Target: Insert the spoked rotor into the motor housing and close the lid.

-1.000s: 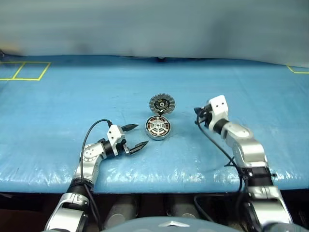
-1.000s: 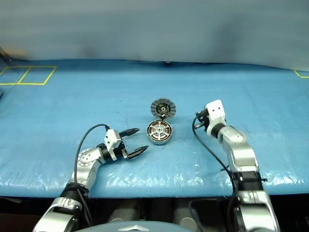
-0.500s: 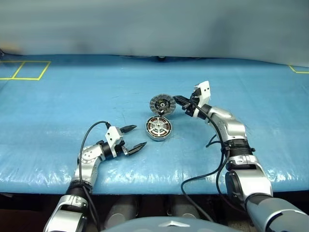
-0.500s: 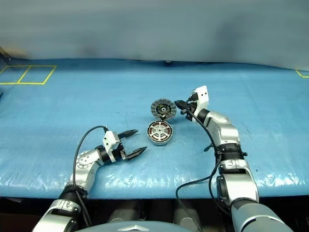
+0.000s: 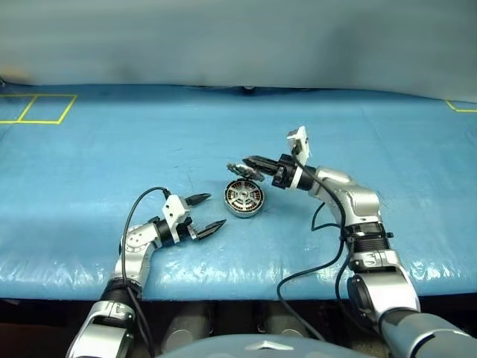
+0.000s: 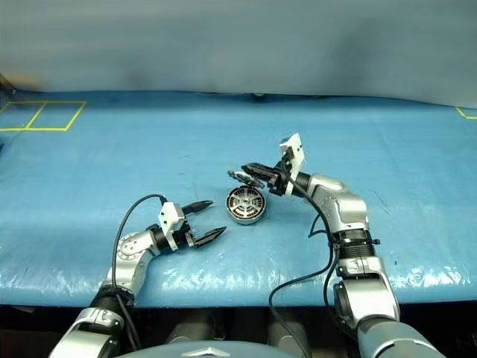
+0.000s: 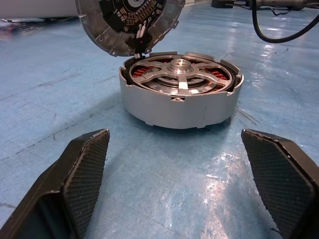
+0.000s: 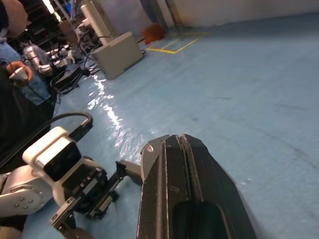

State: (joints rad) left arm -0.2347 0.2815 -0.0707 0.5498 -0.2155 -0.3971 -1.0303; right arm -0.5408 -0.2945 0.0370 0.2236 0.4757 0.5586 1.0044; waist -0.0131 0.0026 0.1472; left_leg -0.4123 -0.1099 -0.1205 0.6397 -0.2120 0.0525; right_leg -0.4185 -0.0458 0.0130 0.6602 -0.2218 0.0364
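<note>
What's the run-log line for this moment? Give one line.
rotor: seated in housing | lid: tilted up, not closed | right gripper: shut, at lid | left gripper: open, beside housing

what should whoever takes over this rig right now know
Left gripper: open, holding nothing, level on the blue table, aimed at the motor housing from its left.
Right gripper: shut, holding nothing, its fingertips against the lid from the right.
Done: the spoked rotor sits inside the housing.
Lid: partly tipped over the housing, hinged at its far edge, not yet down.
Left: push the lid flat until it closes.
</note>
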